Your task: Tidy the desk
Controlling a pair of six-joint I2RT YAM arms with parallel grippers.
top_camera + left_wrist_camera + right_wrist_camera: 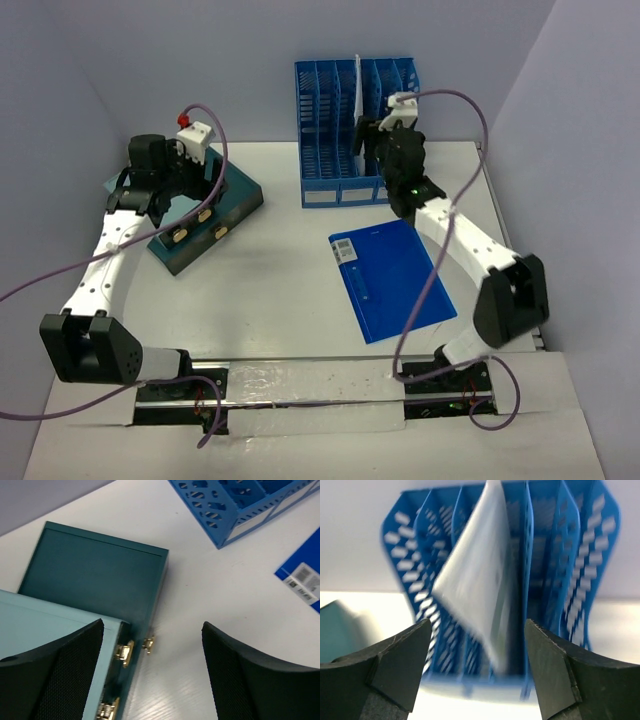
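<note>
- Left tool (152,672): spread wide, the two black pads far apart, nothing between them, nothing gripped.
- It hangs above the edge of a teal box (95,575). The left pad (60,675) sits over a paler teal panel (45,625); the right pad is over bare white surface.
- Brass latches (125,652) show along the seam just below the gap. Whether the pale panel is the box's lid, I cannot tell.
- From above, the teal box (205,215) lies at an angle on the left side of the worktop (285,290), part of it under the left arm's wrist.
- Right tool (477,672): also gaping, fingers well apart, holding nothing.
- It faces the blue file rack (555,580) head-on, close to its front; the view is blurred.
- A white sheet (480,590) stands in one of the rack's middle slots, leaning to one side, its top edge above the dividers.
- In the top view the file rack (335,130) stands at the far edge against the back wall, with the sheet (357,105) upright in it.
- A blue folder (395,275) lies flat in front of the rack on the right half, a barcode label (345,248) at its far left corner. Apart from the rack, not touching.
- The worktop is the broad white surface under all of this, boxed in by pale lavender walls.
- Purple cables (455,100) loop from both wrists.
</note>
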